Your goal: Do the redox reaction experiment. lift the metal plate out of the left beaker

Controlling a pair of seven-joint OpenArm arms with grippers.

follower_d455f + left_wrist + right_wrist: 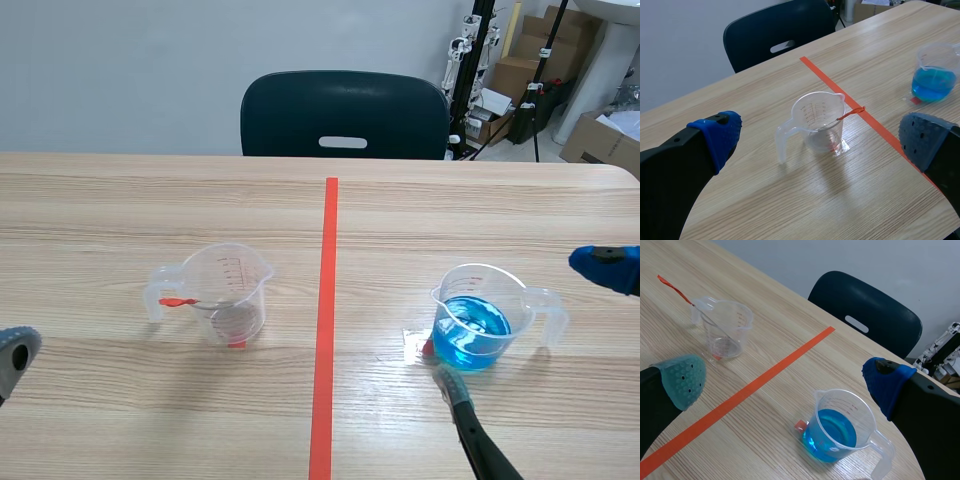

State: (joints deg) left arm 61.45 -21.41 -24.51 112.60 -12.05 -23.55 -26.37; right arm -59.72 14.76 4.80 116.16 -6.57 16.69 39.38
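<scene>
Metal plate [235,320] shows only as a faint greyish shape low inside the left beaker [225,290], with one red strip [178,301] hanging over the rim beside the handle. The beaker stands upright ahead of the left fingers [715,137], in line with the wide gap between them and touching neither. These fingers are spread far apart and have hold of nothing. There are two beakers. The right beaker [480,320] is more than half full of blue liquid [473,340] and stands between the right fingers [682,380], nearer the blue-padded one. They too are spread wide and grip nothing. Both beakers rest on a pale wood-grain surface [120,200], split by one orange-red tape line [325,320], with the left beaker on one side and the right on the other. One dark chair [343,113] stands at the far edge before a plain grey wall [120,70]. The scene view shows the cardboard boxes [600,140] and black stands [480,60] in the far corner. Both wrist views show the red strip reaching well out past the rim.
</scene>
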